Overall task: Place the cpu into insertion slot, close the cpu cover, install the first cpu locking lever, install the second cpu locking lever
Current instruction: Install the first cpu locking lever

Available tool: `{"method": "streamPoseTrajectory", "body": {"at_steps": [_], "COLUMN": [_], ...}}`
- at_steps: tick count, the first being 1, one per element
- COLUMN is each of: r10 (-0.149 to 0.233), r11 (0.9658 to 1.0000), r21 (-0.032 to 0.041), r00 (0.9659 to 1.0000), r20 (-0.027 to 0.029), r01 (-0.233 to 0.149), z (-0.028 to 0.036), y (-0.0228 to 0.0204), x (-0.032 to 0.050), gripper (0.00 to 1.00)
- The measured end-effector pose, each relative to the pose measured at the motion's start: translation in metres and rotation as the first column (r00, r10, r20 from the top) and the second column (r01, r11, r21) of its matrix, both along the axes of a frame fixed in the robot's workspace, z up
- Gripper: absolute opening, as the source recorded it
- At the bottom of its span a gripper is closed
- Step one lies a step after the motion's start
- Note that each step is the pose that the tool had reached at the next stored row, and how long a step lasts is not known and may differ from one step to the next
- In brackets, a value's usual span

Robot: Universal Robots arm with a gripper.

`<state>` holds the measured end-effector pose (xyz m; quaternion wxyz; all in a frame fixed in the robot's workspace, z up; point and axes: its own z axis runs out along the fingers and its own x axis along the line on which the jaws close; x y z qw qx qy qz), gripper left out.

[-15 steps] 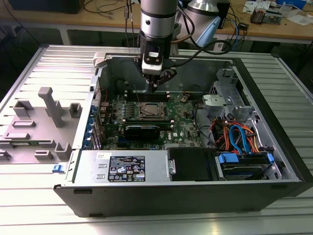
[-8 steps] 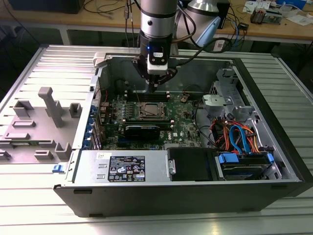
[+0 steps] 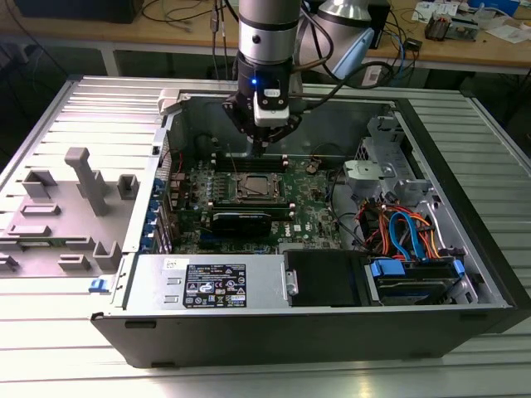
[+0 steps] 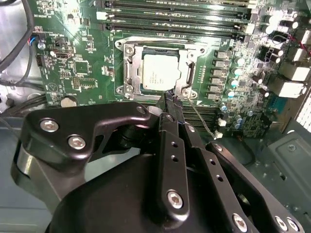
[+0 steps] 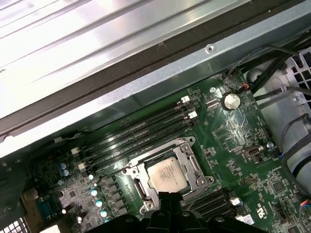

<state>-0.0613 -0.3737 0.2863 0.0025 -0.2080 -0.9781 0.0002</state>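
Your ribbed metal table (image 3: 465, 365) carries an open computer case (image 3: 274, 340), with a grey moulded fixture (image 3: 79, 195) beside it on the exterior view's left. Inside the case the green motherboard (image 3: 195, 182) lies flat, and a boxed power supply (image 3: 211, 286) sits along the near wall.

Your arm (image 3: 265, 41) comes straight down into the case. The hand (image 4: 170, 97) is clenched: in the second wrist view its two black fingers (image 4: 171, 141) meet at the tips, and nothing shows between them. The tips hover in the air above the insertion slot (image 4: 148, 49).

The cpu cover (image 4: 131, 68) lies down flat on the slot, framing the chip. The cpu (image 4: 159, 75) is seated in the slot, its silver-grey top showing through the cover's cut-out in both wrist views.

A thin wire locking lever (image 4: 200, 116) runs out from a corner of the slot, across the memory slots (image 4: 209, 114). It is not latched.
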Motion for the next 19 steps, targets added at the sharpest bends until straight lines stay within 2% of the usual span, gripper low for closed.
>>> {"method": "streamPoseTrajectory", "body": {"at_steps": [1,2,3,5,9,10,19], "r10": [0.016,0.049,0.084,0.123,0.210,0.218,0.220], "r11": [0.9999,0.9988,0.9964,0.9924,0.9777,0.9760,0.9754], "r21": [-0.0002,-0.0003,-0.0005,-0.0005,-0.0006,-0.0006,-0.0006], "r00": [0.9999,0.9988,0.9964,0.9924,0.9777,0.9760,0.9754], "r20": [0.0000,0.0000,0.0000,0.0000,0.0000,0.0000,0.0000], "r01": [-0.016,-0.049,-0.084,-0.123,-0.210,-0.218,-0.220], "z": [0.0000,0.0000,0.0000,0.0000,0.0000,0.0000,0.0000], "y": [0.0000,0.0000,0.0000,0.0000,0.0000,0.0000,0.0000], "x": [0.0000,0.0000,0.0000,0.0000,0.0000,0.0000,0.0000], "gripper": [0.11,0.11,0.11,0.11,0.11,0.11,0.11]}}
